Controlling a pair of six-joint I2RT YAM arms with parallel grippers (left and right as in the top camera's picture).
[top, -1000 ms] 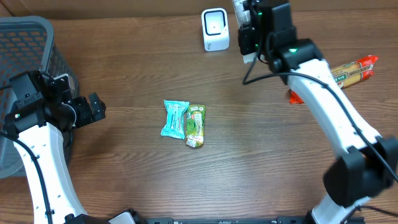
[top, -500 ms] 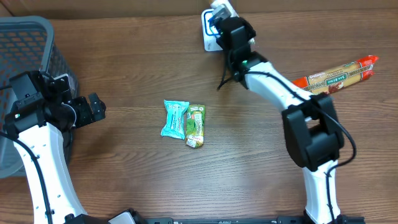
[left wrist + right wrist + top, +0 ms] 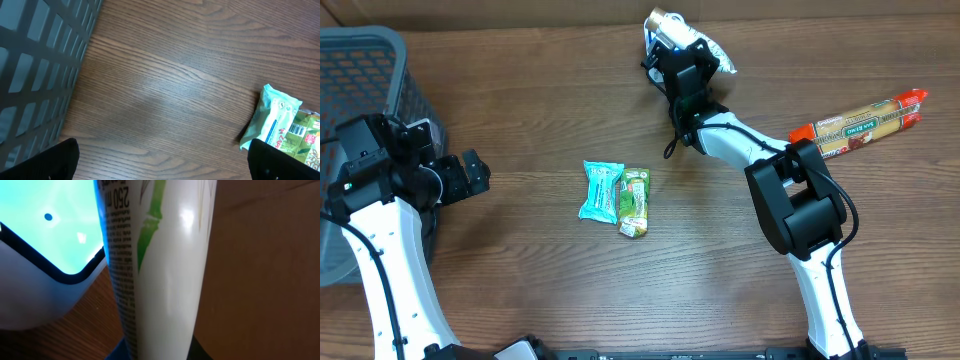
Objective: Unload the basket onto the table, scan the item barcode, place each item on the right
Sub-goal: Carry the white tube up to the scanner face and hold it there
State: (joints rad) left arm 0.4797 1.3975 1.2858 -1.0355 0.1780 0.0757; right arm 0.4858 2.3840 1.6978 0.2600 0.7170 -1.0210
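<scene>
While the right gripper [image 3: 682, 58] pinches it at the far middle of the table, the one white tube [image 3: 160, 270], glossy with a green bamboo stripe and fine black print, stands just before the single scanner's [image 3: 45, 255] glowing cyan face. The left gripper [image 3: 472, 172] hangs spread wide at the left beside one dark mesh basket [image 3: 370, 60], of which only bare mesh shows. Three packets lie on the wood: a teal packet [image 3: 601, 190] and a green packet [image 3: 634, 200] touching mid-table, and a long red-ended packet [image 3: 860, 120] far right.

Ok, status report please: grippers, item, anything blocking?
Left gripper open, beside basket. Right gripper shut on white tube, at lit scanner. Nothing between them.
</scene>
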